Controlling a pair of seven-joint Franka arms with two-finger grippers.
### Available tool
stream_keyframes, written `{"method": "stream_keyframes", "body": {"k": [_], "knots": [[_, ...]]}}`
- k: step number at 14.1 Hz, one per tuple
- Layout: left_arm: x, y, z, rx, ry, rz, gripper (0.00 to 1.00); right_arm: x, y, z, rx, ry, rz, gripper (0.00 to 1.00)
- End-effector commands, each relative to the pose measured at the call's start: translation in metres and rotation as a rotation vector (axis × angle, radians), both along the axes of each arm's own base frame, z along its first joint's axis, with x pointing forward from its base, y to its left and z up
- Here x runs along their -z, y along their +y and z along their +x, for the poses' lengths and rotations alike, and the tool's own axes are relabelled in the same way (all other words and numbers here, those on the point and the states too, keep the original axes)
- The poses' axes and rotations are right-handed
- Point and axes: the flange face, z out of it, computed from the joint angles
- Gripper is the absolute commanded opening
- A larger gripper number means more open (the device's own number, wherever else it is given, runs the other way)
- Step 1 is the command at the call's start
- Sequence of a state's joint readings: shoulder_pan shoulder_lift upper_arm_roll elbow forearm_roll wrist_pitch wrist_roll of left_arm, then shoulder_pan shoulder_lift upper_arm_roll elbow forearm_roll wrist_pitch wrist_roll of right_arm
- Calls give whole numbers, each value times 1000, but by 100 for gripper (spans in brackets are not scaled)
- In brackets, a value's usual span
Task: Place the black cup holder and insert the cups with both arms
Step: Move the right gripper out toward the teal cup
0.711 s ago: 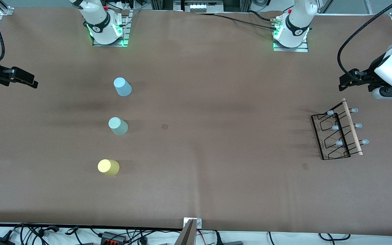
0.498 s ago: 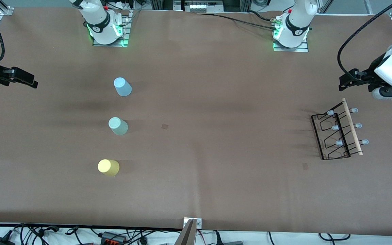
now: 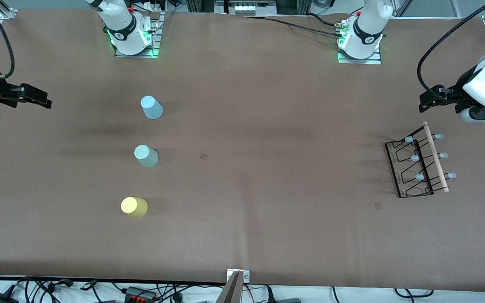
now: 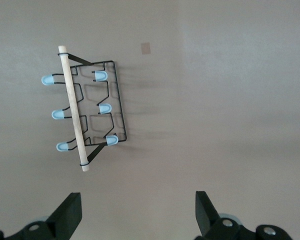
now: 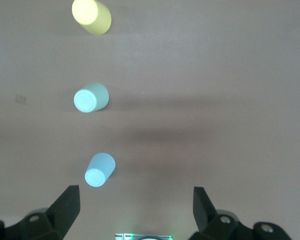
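Right gripper (image 3: pixel 40 100) is hovering over the right arm's end of the brown tabletop (image 3: pixel 267 126), jaws spread wide and holding nothing, wrist camera looking straight down on the cups. The three small tapered plastic cups are standing apart in a row: light blue cup (image 3: pixel 151 107) farthest from the front camera, pale mint green cup (image 3: pixel 145 155) in the middle, yellow cup (image 3: pixel 134 206) nearest. Thin black wire cup holder (image 3: pixel 417 164) with a light wooden rod (image 3: pixel 436 156) on top and pale-tipped pegs is sitting well apart from the cups, toward the left arm's end. Left gripper (image 3: pixel 430 101) is hanging over the tabletop just beside the holder's end farthest from the front camera, jaws open wide and empty. Nothing grasped yet, so my read: the holder goes first. Left should come down square on the rod, mid-length, jaws straddling it, to keep the rack from tipping when lifted.
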State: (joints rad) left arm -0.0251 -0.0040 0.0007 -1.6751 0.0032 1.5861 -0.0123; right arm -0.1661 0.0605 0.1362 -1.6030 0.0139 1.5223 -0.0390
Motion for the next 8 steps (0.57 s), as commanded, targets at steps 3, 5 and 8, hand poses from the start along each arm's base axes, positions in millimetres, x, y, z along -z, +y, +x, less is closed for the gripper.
{"method": "stream_keyframes", "body": {"k": [3,5,8], "knots": [[4,3,-11,-6,135,10,100,31,3,0,-65,86,27,100],[17,4,-9,-13,206,11,100,49,4,-3,-64,70,23,100],[50,36,10,-61,263,6,100,92,31,1,-95,5,16,100]]}}
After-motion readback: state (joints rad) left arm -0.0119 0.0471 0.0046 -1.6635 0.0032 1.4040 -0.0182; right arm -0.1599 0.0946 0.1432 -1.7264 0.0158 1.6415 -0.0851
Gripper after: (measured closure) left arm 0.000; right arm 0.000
